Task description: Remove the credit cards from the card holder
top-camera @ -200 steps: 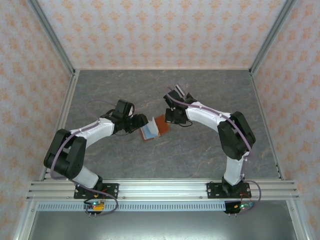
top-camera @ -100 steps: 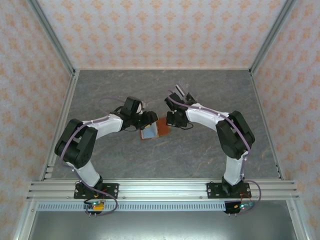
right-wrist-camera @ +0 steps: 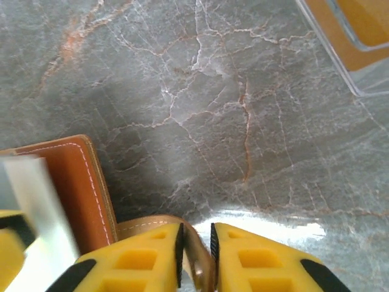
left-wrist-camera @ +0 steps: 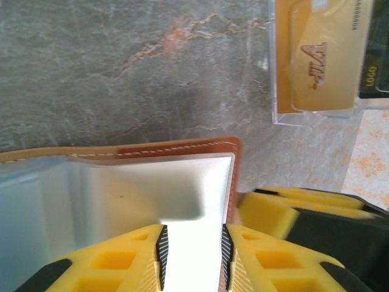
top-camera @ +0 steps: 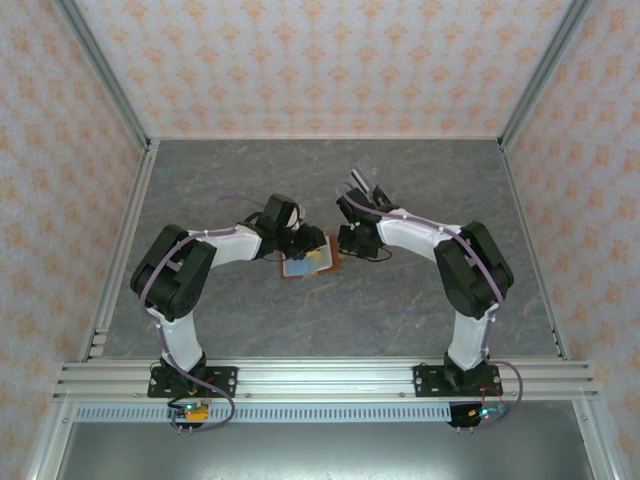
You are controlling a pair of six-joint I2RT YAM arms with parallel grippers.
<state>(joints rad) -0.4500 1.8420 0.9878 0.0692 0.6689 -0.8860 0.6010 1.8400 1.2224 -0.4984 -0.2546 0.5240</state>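
Observation:
The card holder [top-camera: 308, 264] lies open on the table between both arms, reddish-brown outside [right-wrist-camera: 73, 182] with a pale grey-blue lining and a stitched brown rim [left-wrist-camera: 176, 149]. My left gripper [top-camera: 307, 244] hangs over its far edge. In the left wrist view that gripper [left-wrist-camera: 192, 258] is open, and the pale lining shows in the gap between the pads. My right gripper [top-camera: 343, 243] is at the holder's right side. In the right wrist view its jaws [right-wrist-camera: 194, 255] stand close together, with the holder's brown strap between them. A gold card lies in plain view beyond the holder.
A clear plastic sleeve [top-camera: 366, 186] holding a gold card [left-wrist-camera: 319, 61] lies just beyond the right gripper, and its corner shows in the right wrist view [right-wrist-camera: 352, 36]. The grey marble table [top-camera: 250, 180] is ringed by metal rails and patterned walls.
My left arm has swung right and brought its gripper from beside the holder to over its far edge. The holder has settled flatter. The right arm has barely moved.

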